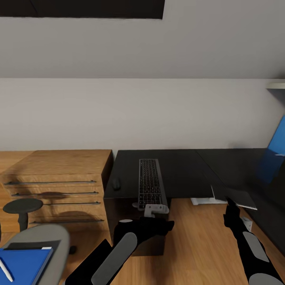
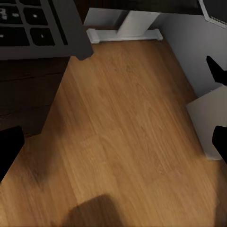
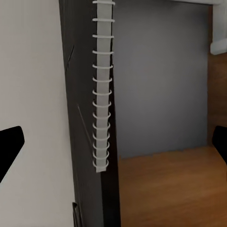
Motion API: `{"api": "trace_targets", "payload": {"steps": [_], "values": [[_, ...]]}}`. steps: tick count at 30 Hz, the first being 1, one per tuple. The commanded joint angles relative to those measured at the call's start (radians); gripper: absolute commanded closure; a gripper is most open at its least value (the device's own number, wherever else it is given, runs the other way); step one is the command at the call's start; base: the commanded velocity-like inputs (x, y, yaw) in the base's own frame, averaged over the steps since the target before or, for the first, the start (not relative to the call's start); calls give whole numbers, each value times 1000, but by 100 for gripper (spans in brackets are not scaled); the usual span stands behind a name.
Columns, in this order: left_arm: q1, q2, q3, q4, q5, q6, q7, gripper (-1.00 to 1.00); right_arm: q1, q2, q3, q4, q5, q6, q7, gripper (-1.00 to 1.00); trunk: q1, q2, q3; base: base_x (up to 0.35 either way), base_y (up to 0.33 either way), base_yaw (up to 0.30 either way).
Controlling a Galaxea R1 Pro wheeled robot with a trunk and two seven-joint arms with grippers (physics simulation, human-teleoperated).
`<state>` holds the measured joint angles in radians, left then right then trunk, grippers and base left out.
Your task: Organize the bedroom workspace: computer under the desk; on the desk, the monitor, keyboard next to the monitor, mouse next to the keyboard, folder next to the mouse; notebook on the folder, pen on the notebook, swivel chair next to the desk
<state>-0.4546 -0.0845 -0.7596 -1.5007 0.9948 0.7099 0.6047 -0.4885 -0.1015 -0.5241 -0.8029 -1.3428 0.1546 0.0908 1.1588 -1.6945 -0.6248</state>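
Head view: keyboard (image 1: 150,187), mouse (image 1: 116,183), folder (image 1: 21,265)

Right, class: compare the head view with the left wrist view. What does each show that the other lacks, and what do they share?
Head view: the mouse, the oak drawer unit, and the swivel chair carrying the folder and pen.
Left wrist view: the desk's white leg rising from its foot, seen close.
Both: the keyboard and the oak floor.

Soft even light, faint shadows
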Motion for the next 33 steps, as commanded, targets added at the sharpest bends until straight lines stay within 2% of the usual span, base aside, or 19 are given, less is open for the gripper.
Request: {"api": "trace_targets", "payload": {"steps": [1,19,26,33], "values": [[-1,0,-1,-1,10,0,10,-100,-1,0,-3,0,-7,6,3,-100,0,0,-1,232,0,0],[-1,0,-1,-1,9,0,10,-100,-1,-9,-4,-1,-6,3,4,-100,0,0,-1,126,0,0],[-1,-1,-1,-1,12,0,9,-100,-1,-22,-8,-1,-6,2,4,-100,0,0,-1,28,0,0],[-1,-3,-2,0,13,0,9,-100,-1,-24,-8,-2,-5,1,4,-100,0,0,-1,4,0,0]]}}
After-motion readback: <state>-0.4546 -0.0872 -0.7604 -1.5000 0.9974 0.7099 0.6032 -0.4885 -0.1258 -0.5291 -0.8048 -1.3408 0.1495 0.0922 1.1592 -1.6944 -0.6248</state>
